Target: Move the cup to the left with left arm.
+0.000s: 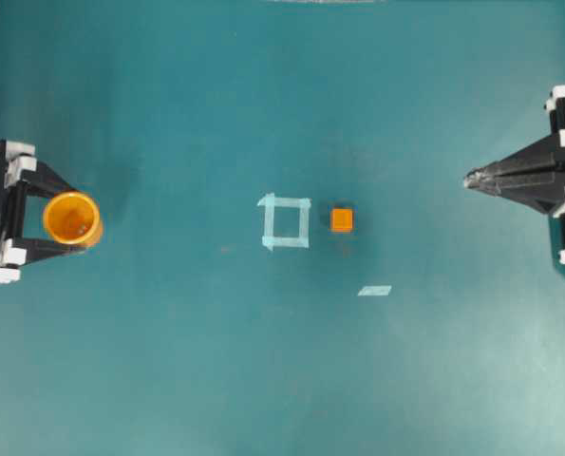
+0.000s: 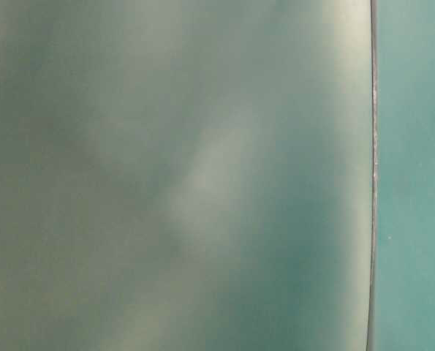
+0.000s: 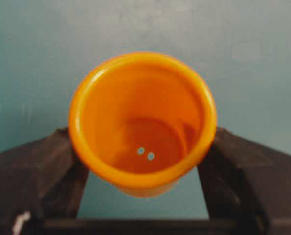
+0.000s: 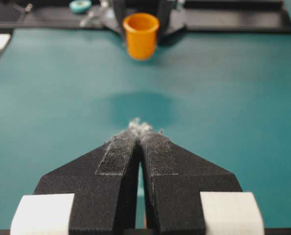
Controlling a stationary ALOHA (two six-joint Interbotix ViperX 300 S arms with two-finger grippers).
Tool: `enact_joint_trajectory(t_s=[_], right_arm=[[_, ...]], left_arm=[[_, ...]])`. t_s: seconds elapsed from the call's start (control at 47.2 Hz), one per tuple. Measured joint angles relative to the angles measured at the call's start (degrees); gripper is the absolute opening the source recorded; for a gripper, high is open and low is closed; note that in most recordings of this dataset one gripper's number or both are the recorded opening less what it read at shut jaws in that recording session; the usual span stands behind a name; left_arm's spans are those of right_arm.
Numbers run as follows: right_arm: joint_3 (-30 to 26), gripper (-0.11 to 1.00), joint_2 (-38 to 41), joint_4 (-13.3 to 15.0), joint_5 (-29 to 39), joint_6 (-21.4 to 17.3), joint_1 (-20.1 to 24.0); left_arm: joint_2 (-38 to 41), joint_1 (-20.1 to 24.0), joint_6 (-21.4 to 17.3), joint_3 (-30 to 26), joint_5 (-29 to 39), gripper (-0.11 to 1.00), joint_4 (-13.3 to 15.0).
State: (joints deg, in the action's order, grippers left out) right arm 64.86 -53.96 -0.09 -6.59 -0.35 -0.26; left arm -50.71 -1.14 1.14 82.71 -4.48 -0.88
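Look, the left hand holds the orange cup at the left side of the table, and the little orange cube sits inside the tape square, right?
Not quite. The cube sits just outside the tape square, on its right, as the overhead view shows. The rest is right: the left hand holds the cup at the table's left side.

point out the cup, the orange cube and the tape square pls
cup (image 1: 71,218), overhead view, on its orange inside, between the left gripper's fingers.
orange cube (image 1: 341,219), overhead view, on its top face.
tape square (image 1: 304,222), overhead view, on the right-hand strip of tape.
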Motion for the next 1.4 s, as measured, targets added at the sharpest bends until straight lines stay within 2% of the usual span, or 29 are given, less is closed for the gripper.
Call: enact_joint_trajectory(t_s=[0.297, 1.123, 1.398], right_arm=[[0.0, 0.0, 0.0, 0.0, 0.0, -0.09, 0.0], [0.0, 0.0, 0.53, 0.0, 0.0, -0.18, 0.0], [0.0, 0.0, 0.88, -0.09, 2.02, -0.18, 0.0]], left_arm=[[0.97, -0.09, -0.62, 0.88, -2.02, 0.64, 0.09], [0.97, -1.32, -0.88, 0.97, -2.11, 0.64, 0.0], [1.58, -0.88, -0.53, 0.88, -2.37, 0.64, 0.0]])
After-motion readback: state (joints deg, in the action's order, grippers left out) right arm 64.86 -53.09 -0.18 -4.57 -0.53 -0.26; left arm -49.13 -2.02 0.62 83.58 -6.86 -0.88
